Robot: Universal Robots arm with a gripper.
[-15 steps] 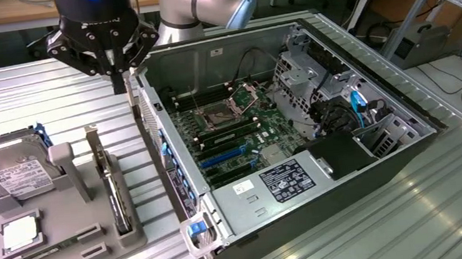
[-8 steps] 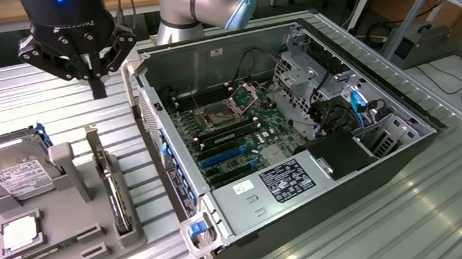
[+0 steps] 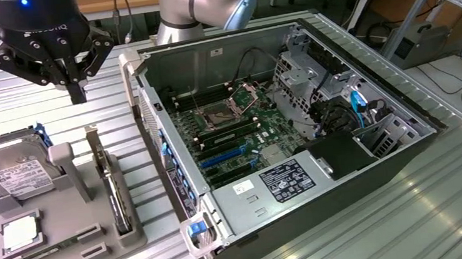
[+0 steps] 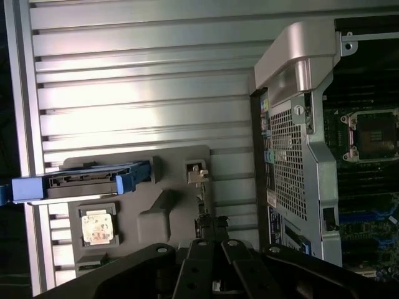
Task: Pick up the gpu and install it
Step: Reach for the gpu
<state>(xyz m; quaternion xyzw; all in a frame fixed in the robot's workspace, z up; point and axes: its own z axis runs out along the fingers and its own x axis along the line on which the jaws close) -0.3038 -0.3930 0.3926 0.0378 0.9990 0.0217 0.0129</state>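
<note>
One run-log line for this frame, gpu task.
stage: pre-grasp | gripper: holds nothing, above table, apart from gpu | gpu: upright in grey tray slot, not picked | case: open, no gpu inside

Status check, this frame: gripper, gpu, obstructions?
Gripper high, clear of gpu. Gpu on edge in tray slot, not installed. Nothing between them.

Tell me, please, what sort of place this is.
Most likely a robotics lab bench for computer assembly. An open computer case lies on a ribbed metal table, a grey tray beside it holds a hard drive and the gpu, and a robot arm with its gripper hangs above.
</note>
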